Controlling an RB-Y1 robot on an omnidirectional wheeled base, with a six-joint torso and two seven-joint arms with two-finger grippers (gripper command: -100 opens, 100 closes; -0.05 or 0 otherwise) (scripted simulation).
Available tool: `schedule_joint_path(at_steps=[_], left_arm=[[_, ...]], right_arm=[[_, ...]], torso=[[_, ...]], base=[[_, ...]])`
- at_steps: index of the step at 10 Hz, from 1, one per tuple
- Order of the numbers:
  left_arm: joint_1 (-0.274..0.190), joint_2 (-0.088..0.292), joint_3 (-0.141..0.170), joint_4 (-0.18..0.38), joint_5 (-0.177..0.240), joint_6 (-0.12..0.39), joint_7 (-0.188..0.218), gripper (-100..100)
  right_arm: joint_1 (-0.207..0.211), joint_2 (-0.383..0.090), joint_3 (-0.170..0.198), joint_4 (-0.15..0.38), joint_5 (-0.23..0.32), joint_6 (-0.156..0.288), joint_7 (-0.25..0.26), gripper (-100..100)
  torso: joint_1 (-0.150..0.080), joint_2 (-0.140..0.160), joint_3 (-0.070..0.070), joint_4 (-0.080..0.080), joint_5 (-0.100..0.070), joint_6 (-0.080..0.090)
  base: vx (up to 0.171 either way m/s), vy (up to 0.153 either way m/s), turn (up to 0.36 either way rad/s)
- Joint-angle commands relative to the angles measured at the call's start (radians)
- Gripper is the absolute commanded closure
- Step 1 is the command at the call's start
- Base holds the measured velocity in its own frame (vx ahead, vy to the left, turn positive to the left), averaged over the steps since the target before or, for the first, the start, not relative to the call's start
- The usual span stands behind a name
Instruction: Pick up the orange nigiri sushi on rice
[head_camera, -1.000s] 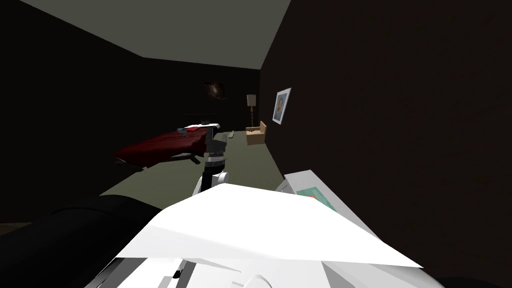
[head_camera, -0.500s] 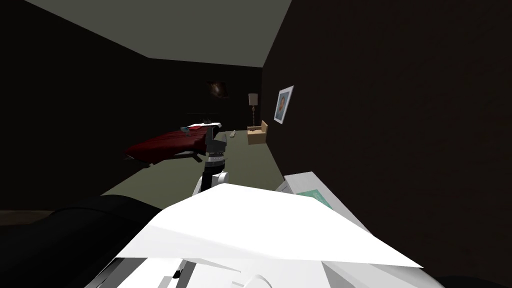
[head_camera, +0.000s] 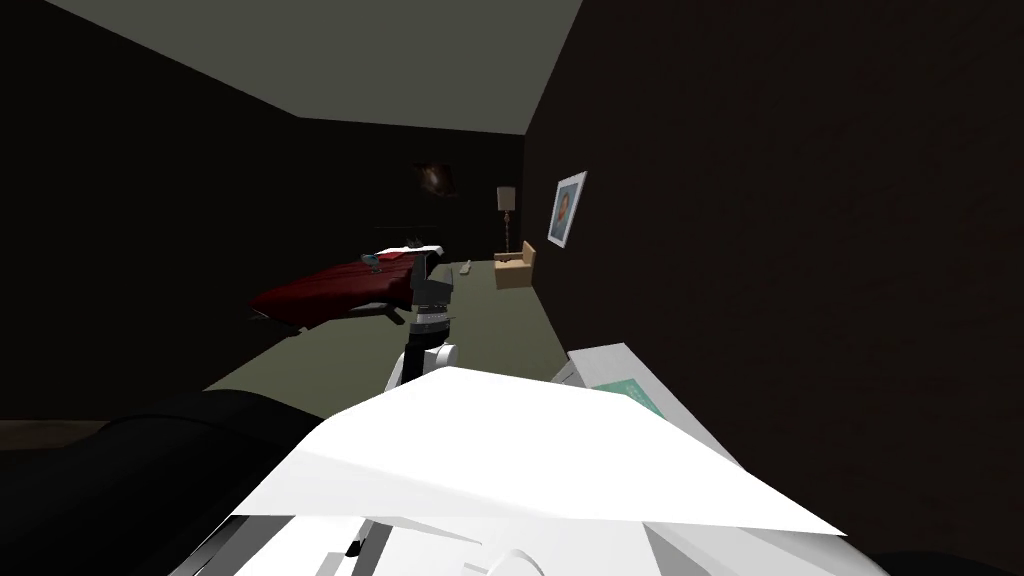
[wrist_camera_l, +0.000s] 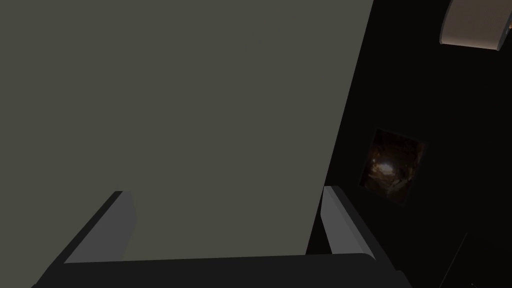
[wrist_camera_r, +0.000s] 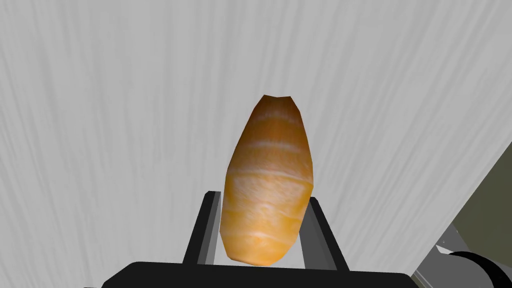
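- streaked surface (wrist_camera_r: 125, 100): a pale grey-white flat plane beyond the right claw, spreading out on both sides of it. The streaks run away from the claw body. Its edge shows off to one side of the claw, with a grey-green strip past it. Can't tell from the wrist view what furniture it is.
- white slab (head_camera: 612, 362): seen in the head view with a teal patch (head_camera: 632, 392) on it. The near part is cut off, so only a corner is readable. Can't tell if it is the same plane as the one behind the right claw.
- left arm (head_camera: 428, 320): stands upright out in front. The head view shows its top end as a dark block with no readable detail.
- left claw (wrist_camera_l: 227, 192): the wrist view shows both blades standing wide apart.
- right claw (wrist_camera_r: 261, 197): clamped on the sushi. Its fingers (wrist_camera_r: 206, 230) press the two long sides. The grey inner faces of both blades show beside the sushi.
- orange nigiri sushi (wrist_camera_r: 267, 175): sits between the right claw's blades. Its long axis points away from the claw body, and most of its length sticks out past the fingertips. It is orange with pale cross stripes.
  - The near end shows almost whole, right at the edge of the dark claw body.
  - The rice is not readable, since the orange top faces the camera and covers it.
  - Can't tell if the underside is touching the streaked surface or is off it.
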Motion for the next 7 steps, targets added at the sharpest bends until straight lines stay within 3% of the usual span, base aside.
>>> schedule_joint_path(at_steps=[1,2,3,5,6,7], left_arm=[[0.0,0.0,0.0,0.0,0.0,0.0,0.0,0],[0.0,0.0,0.0,0.0,0.0,0.0,0.0,0],[0.0,0.0,0.0,0.0,0.0,0.0,0.0,0],[0.0,0.0,0.0,0.0,0.0,0.0,0.0,0],[0.0,0.0,0.0,0.0,0.0,0.0,0.0,0],[0.0,0.0,0.0,0.0,0.0,0.0,0.0,0]], right_arm=[[0.0,0.0,0.0,0.0,0.0,0.0,0.0,100],[0.0,0.0,0.0,0.0,0.0,0.0,0.0,0],[0.027,-0.03,-0.02,-0.027,-0.004,-0.006,-0.009,100],[0.05,-0.061,-0.042,-0.046,-0.009,-0.022,-0.017,100],[0.041,-0.049,-0.034,-0.039,-0.007,-0.015,-0.012,100],[0.043,-0.051,-0.035,-0.042,-0.007,-0.015,-0.015,0]], torso=[[0.0,0.0,0.0,0.0,0.0,0.0],[0.0,0.0,0.0,0.0,0.0,0.0],[0.0,0.0,0.0,0.0,0.0,0.0],[0.004,0.0,0.0,0.0,0.002,0.001],[0.004,0.0,0.0,0.0,0.001,0.001],[0.003,0.0,0.0,0.0,0.001,0.001]], base=[[0.0,0.0,0.0],[0.0,0.0,0.0],[0.006,0.032,-0.108],[0.005,0.054,-0.076],[-0.003,0.021,-0.011],[0.0,0.0,0.0]])
